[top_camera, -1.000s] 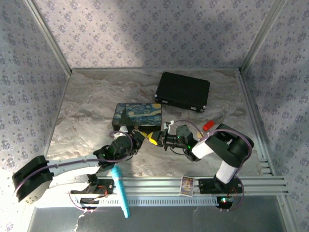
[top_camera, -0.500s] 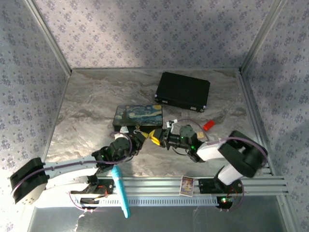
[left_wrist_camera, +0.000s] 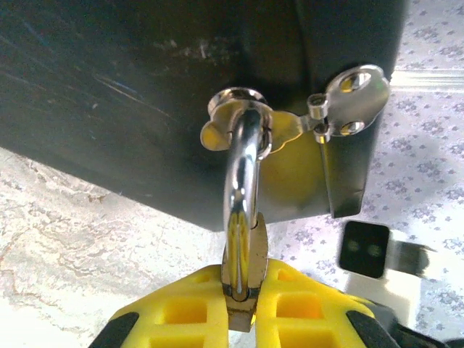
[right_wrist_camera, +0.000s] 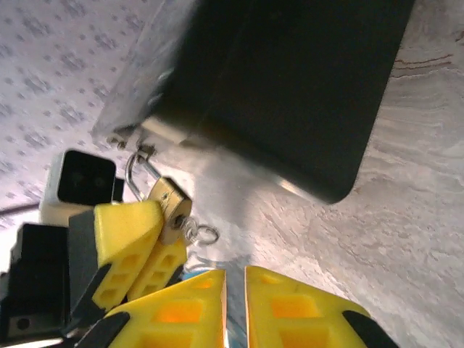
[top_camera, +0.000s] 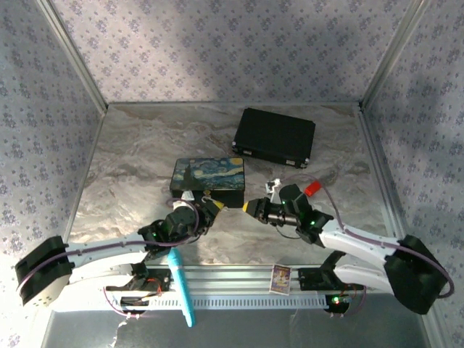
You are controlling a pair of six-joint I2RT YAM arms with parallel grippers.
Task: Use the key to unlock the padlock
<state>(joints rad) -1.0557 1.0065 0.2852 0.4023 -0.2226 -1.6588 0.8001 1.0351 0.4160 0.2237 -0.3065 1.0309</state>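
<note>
On the marble table (top_camera: 130, 159), the left gripper (left_wrist_camera: 245, 290) pinches the brass padlock (right_wrist_camera: 172, 205). The padlock's shackle is hooked through the latch (left_wrist_camera: 348, 101) of the painted box (top_camera: 210, 170). A small wire ring (right_wrist_camera: 205, 233) hangs from the padlock. Near it the right gripper (right_wrist_camera: 235, 279) has its fingers almost together and does not touch the padlock. Farther back lies a black case (top_camera: 275, 138).

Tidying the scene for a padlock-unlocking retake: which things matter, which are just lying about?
Job: padlock, left tool clamping it, right tool, painted box, ringed bit at the padlock's base (possibly the key).
Lying about: black case, red piece, teal pen, card.
</note>
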